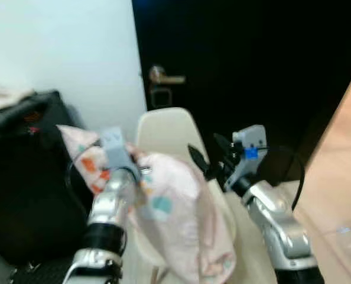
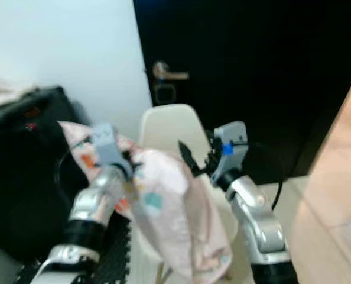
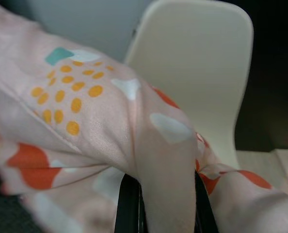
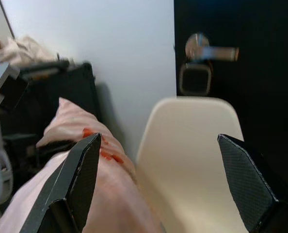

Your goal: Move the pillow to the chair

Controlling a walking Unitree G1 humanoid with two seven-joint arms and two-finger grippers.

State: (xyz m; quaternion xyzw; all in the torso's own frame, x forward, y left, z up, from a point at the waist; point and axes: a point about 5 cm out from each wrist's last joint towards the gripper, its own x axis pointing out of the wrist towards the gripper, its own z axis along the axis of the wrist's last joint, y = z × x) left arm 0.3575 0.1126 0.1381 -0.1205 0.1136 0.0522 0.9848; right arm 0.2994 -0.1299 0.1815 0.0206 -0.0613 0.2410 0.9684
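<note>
Pillow [image 1: 175, 207] clamped in left gripper [image 3: 161, 204] fingers, hanging over cream chair [image 1: 166, 133]; right gripper [image 4: 158, 179] fingers spread apart.

A cream moulded chair [image 1: 166, 133] stands on the pale floor [image 1: 335, 195], its back toward the white wall [image 1: 63, 47] and the black door [image 1: 246, 59]. The pink patterned pillow [image 1: 181, 219] hangs in front of its seat, covering most of it, so contact with the seat can't be made out. Left of the chair, a bulky black piece [image 1: 28, 171] sits against the wall, with pale cloth [image 1: 4, 94] heaped on top
</note>
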